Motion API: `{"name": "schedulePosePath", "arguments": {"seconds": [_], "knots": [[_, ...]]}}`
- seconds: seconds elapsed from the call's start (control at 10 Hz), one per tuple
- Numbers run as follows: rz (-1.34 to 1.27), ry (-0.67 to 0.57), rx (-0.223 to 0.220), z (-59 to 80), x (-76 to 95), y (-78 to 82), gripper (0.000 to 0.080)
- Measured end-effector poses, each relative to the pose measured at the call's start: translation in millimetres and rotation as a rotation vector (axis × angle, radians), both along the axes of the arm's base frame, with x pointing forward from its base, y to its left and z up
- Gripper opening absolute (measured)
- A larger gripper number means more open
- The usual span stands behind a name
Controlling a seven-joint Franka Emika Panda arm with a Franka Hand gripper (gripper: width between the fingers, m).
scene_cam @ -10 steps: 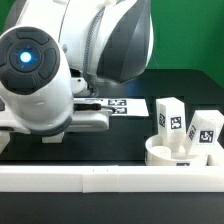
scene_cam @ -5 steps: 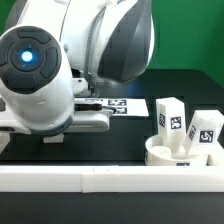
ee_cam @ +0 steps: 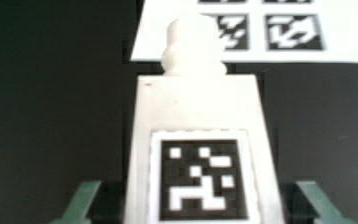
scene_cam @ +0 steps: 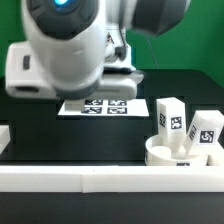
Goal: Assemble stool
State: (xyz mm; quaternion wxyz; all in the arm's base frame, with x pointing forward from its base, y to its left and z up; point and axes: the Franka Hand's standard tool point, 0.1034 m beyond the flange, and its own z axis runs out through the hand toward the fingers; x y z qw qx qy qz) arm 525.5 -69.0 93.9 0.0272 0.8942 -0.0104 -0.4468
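A white stool leg (ee_cam: pixel 197 110) with a black-and-white tag fills the wrist view, its rounded peg end pointing toward the marker board (ee_cam: pixel 229 30). My gripper (ee_cam: pixel 201 203) is shut on this leg, with a green finger (ee_cam: pixel 92 202) on each side of its tagged end. In the exterior view the arm (scene_cam: pixel 68 50) hangs over the back left of the table and hides most of the held leg. At that view's right, the round seat (scene_cam: pixel 165 155) lies flat. Two more tagged legs (scene_cam: pixel 168 118) (scene_cam: pixel 204 131) stand at it, one upright and one leaning.
The marker board (scene_cam: pixel 100 105) lies flat on the black table beneath the arm. A long white border rail (scene_cam: pixel 90 180) runs along the front edge. A green wall closes the back.
The arm has risen from low at the exterior view's left and shifted toward the middle, uncovering the marker board. The seat and the two standing legs have not moved.
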Motion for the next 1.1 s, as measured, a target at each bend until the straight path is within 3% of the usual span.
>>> {"name": "schedulePosePath", "arguments": {"seconds": [0.2,0.4,0.6,0.7,0.9,1.0,1.1], "knots": [[0.013,-0.059,-0.001,-11.0,7.8,-6.0,0.0335],[0.012,-0.064,-0.001,-10.4,8.5,-6.2,0.0337],[0.047,-0.323,-0.003,-12.1,33.1,-7.3,0.0337],[0.009,-0.399,0.009,-5.4,28.1,3.0,0.0337],[-0.038,-0.604,0.07,10.2,35.3,34.1,0.0337],[-0.077,-0.673,0.074,20.6,37.3,50.6,0.0337],[-0.03,-0.833,0.05,30.1,53.0,57.8,0.0337]]}}
